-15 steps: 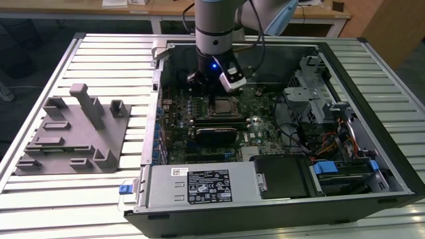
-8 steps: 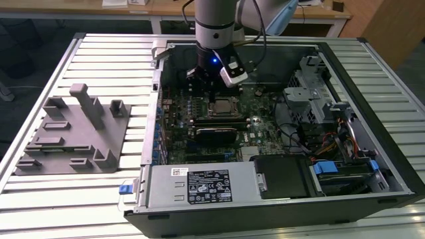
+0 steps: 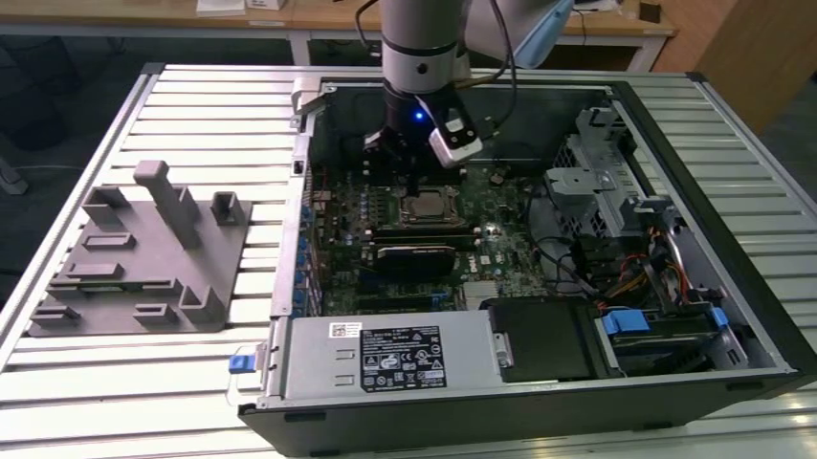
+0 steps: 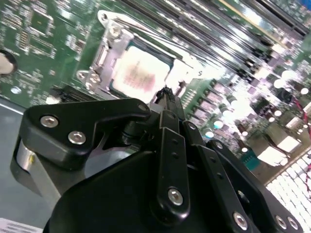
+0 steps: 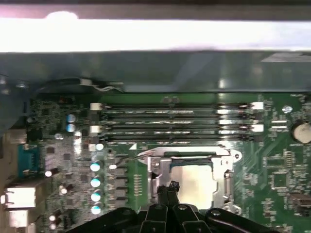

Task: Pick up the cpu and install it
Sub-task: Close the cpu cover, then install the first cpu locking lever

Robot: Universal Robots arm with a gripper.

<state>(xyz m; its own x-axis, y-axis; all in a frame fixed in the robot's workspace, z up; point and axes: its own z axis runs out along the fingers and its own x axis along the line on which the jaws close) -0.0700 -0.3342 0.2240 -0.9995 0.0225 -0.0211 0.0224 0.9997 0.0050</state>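
Exterior view high over open case (image 3: 537, 406); both wrist views close, sharing cpu (image 4: 141, 73) (image 5: 194, 182).

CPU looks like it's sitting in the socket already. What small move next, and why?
Probably a short sideways shift to the right in the exterior view, over the cpu. In the second wrist view the cpu lies flat inside the socket frame, and the gripper, fingers together and holding nothing, hangs close over its edge.
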